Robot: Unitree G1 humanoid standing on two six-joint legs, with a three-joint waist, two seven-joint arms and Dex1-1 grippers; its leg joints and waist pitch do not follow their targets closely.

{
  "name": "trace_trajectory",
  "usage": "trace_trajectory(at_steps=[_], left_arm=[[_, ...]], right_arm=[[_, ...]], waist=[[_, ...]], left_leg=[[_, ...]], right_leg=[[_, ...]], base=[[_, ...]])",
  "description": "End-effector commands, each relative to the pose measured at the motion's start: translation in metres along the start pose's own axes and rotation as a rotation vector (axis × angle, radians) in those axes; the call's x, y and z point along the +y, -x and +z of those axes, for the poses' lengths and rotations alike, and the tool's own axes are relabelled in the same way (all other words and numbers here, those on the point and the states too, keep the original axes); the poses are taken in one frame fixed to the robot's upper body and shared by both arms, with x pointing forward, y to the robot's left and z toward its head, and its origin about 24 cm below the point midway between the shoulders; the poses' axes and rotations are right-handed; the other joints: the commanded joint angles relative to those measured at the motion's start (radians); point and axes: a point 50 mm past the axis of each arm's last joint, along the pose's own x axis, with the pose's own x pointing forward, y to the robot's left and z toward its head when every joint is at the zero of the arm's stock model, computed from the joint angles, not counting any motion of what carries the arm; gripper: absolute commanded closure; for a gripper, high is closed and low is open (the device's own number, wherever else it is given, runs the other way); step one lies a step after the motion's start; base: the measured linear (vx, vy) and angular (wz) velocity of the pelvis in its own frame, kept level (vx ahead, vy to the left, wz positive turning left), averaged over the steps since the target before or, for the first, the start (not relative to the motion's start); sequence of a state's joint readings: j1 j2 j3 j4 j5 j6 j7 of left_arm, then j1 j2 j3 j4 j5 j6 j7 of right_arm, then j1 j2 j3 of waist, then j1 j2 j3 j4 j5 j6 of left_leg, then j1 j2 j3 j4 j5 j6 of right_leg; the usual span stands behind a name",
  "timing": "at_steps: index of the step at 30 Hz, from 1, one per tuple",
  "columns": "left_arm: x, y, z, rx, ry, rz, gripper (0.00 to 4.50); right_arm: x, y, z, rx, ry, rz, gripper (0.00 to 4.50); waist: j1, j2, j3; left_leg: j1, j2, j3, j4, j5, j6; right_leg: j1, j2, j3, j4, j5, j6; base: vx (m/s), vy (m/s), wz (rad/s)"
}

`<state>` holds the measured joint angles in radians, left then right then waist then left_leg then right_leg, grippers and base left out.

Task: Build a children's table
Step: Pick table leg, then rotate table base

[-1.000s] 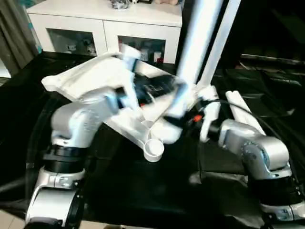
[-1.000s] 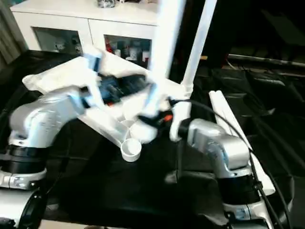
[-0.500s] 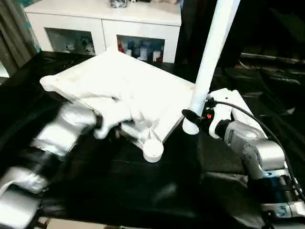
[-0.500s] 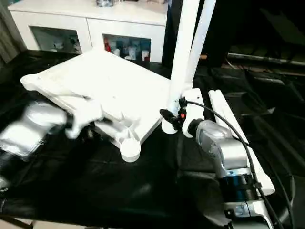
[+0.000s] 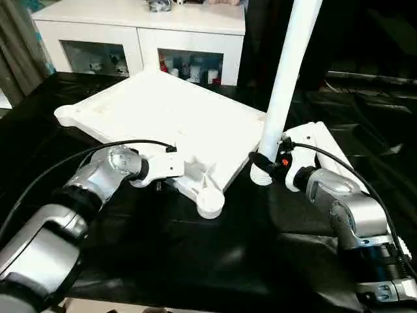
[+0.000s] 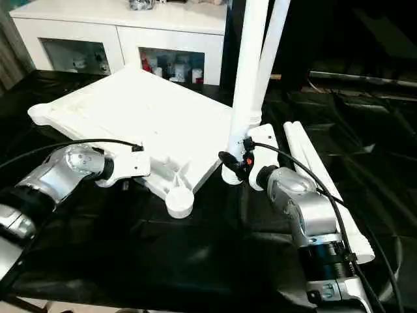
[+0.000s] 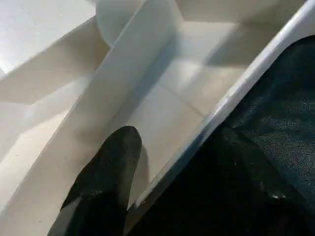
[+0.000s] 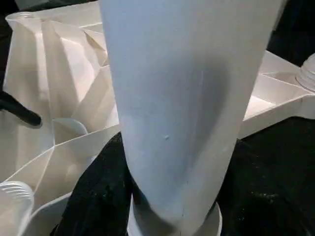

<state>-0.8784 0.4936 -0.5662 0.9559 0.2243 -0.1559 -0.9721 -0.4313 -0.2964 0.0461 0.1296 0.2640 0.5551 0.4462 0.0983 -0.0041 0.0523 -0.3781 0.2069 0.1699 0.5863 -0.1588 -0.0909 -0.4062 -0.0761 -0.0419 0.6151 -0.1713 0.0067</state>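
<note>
Left gripper [image 7: 106, 182] now low, swung in at near edge of white plastic ribbed tabletop [image 5: 163, 117]; grip unclear. Right gripper [image 5: 267, 164] clamped round base of upright white tapered leg [image 5: 287, 72]. Empty corner socket [image 5: 210, 203] between both. Seating looks next.

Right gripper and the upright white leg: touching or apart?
Touching. In the right wrist view the leg stands between the black fingers, pressed against them with no gap; in the left eye view the right gripper wraps the leg's base.
</note>
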Motion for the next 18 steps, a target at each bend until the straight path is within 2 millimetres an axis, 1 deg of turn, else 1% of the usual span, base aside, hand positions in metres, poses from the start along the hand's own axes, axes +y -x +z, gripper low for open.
trace_trajectory(at_steps=[1, 2, 3, 4, 5, 6, 7, 9, 11, 12, 15, 18], left_arm=[[0.000, 0.003, -0.001, -0.015, 0.032, -0.055, 2.14], [-0.002, 0.004, -0.001, -0.023, 0.056, -0.094, 2.22], [-0.003, 0.004, -0.001, -0.029, 0.073, -0.119, 2.33], [-0.005, 0.004, -0.001, -0.029, 0.089, -0.149, 2.33], [-0.007, 0.005, -0.002, -0.023, 0.099, -0.184, 2.50], [-0.009, 0.007, -0.003, -0.003, 0.093, -0.238, 2.50], [-0.010, 0.007, -0.003, 0.005, 0.091, -0.260, 2.63], [-0.012, 0.008, -0.004, 0.015, 0.085, -0.298, 2.71], [-0.015, 0.010, -0.002, 0.027, 0.086, -0.368, 2.90], [-0.015, 0.010, -0.002, 0.026, 0.086, -0.370, 2.97], [-0.015, 0.011, 0.000, 0.018, 0.092, -0.374, 3.21], [-0.011, 0.005, 0.007, -0.070, 0.243, -0.269, 3.46]], right_arm=[[-0.002, 0.003, 0.004, -0.021, 0.023, -0.004, 2.60], [-0.002, 0.003, 0.004, -0.019, 0.027, -0.001, 2.60], [-0.001, 0.003, 0.004, -0.018, 0.030, 0.001, 2.60], [-0.001, 0.003, 0.003, -0.017, 0.032, 0.002, 2.60], [-0.001, 0.002, 0.003, -0.015, 0.035, 0.004, 2.60], [-0.001, 0.002, 0.002, -0.012, 0.040, 0.005, 2.60], [-0.001, 0.002, 0.002, -0.010, 0.043, 0.006, 2.60], [-0.001, 0.002, 0.002, -0.008, 0.046, 0.008, 2.60], [-0.001, 0.001, 0.001, -0.003, 0.058, 0.010, 2.60], [-0.001, 0.001, 0.001, -0.003, 0.059, 0.010, 2.60], [-0.001, 0.002, 0.000, -0.003, 0.062, 0.009, 2.60], [0.000, 0.001, -0.001, -0.002, 0.065, 0.008, 2.60]], waist=[[0.004, 0.011, -0.074], [0.002, 0.008, -0.072], [0.002, 0.008, -0.072], [-0.001, 0.006, -0.072], [-0.002, 0.007, -0.073], [-0.002, 0.008, -0.073], [-0.003, 0.007, -0.073], [-0.004, 0.007, -0.073], [-0.003, 0.009, -0.072], [-0.004, 0.008, -0.072], [-0.003, 0.009, -0.071], [-0.004, 0.013, -0.069]], left_leg=[[0.020, 0.008, -0.001, -0.066, -0.253, -0.051], [0.019, 0.009, -0.002, -0.068, -0.254, -0.050], [0.017, 0.008, -0.002, -0.068, -0.251, -0.050], [0.018, 0.007, 0.000, -0.068, -0.253, -0.049], [0.019, 0.008, 0.000, -0.067, -0.250, -0.046], [0.020, 0.008, 0.000, -0.067, -0.247, -0.045], [0.019, 0.009, 0.000, -0.068, -0.240, -0.042], [0.019, 0.009, 0.002, -0.067, -0.231, -0.039], [0.022, 0.009, 0.002, -0.067, -0.238, -0.035], [0.021, 0.010, 0.002, -0.068, -0.239, -0.036], [0.023, 0.010, 0.003, -0.068, -0.246, -0.036], [0.024, 0.010, 0.003, -0.068, -0.268, -0.041]], right_leg=[[0.053, -0.053, 0.031, -0.067, -0.186, -0.193], [0.053, -0.053, 0.031, -0.066, -0.190, -0.197], [0.055, -0.053, 0.031, -0.065, -0.191, -0.200], [0.054, -0.053, 0.031, -0.066, -0.189, -0.204], [0.053, -0.052, 0.032, -0.064, -0.177, -0.210], [0.054, -0.053, 0.032, -0.063, -0.169, -0.214], [0.054, -0.054, 0.032, -0.063, -0.160, -0.219], [0.054, -0.052, 0.033, -0.061, -0.142, -0.223], [0.054, -0.052, 0.033, -0.062, -0.144, -0.228], [0.055, -0.053, 0.033, -0.062, -0.145, -0.228], [0.053, -0.052, 0.034, -0.064, -0.160, -0.228], [0.052, -0.052, 0.033, -0.064, -0.178, -0.234]], base=[[0.000, 0.000, 0.00], [0.000, 0.000, 0.00], [0.000, 0.000, 0.00], [0.000, 0.000, 0.00], [0.000, 0.000, 0.00], [0.000, 0.000, 0.00], [0.000, 0.000, 0.00], [0.000, 0.000, 0.00], [0.000, 0.000, 0.00], [0.000, 0.000, 0.00], [0.000, 0.000, 0.00], [0.000, 0.000, 0.00]])
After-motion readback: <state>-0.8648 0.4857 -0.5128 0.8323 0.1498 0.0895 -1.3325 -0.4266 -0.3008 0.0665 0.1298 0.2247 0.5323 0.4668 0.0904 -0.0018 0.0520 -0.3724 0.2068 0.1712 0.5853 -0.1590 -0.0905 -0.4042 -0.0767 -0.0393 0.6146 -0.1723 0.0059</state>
